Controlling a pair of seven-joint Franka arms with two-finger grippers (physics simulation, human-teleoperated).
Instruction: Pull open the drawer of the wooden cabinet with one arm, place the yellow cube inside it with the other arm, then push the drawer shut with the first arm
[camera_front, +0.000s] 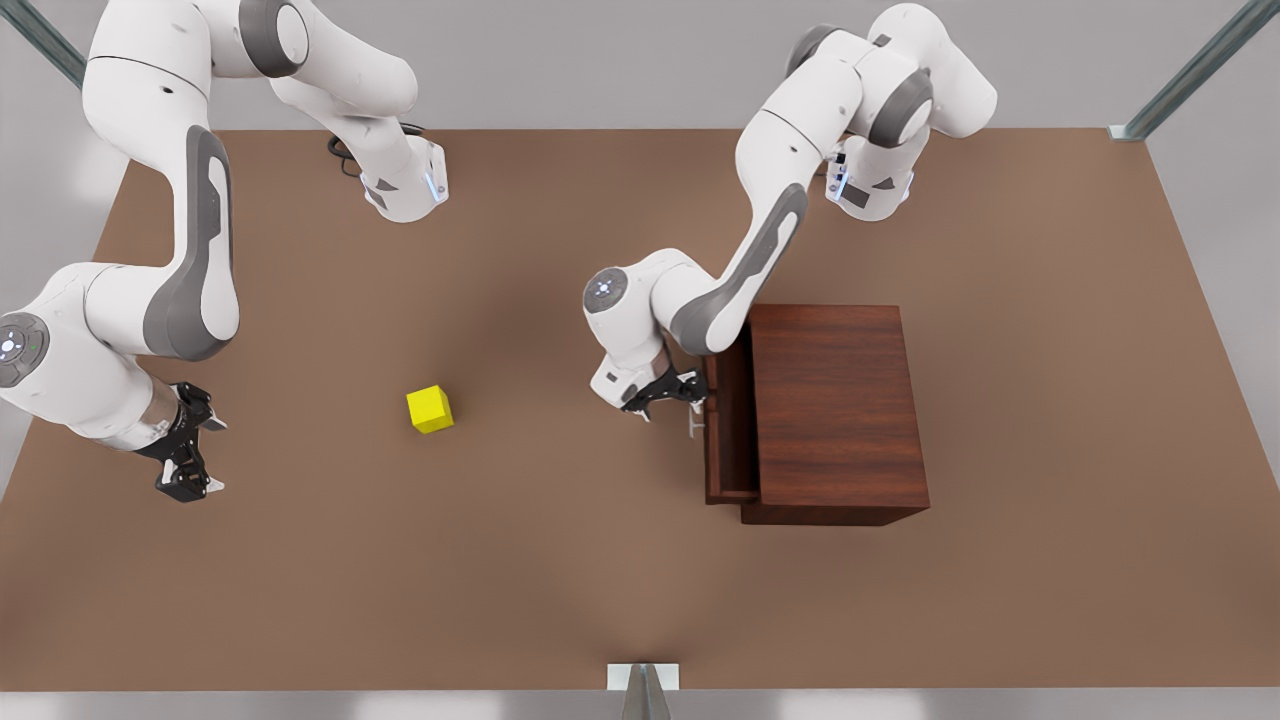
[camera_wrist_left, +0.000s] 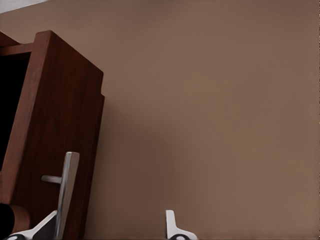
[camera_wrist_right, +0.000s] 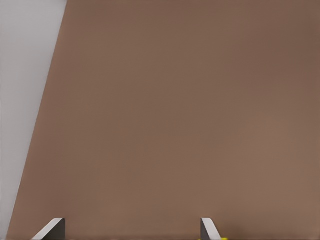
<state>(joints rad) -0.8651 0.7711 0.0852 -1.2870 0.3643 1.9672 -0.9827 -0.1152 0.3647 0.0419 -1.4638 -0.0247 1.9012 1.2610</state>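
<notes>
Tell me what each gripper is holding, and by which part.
Nothing is clamped. The left gripper is open, with the handle of the drawer between its fingers. The right gripper is open, apart from the yellow cube.

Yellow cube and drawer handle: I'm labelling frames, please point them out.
yellow cube (camera_front: 430, 409), front view, its top face.
drawer handle (camera_wrist_left: 67, 192), left wrist view, middle of the silver bar.
</notes>
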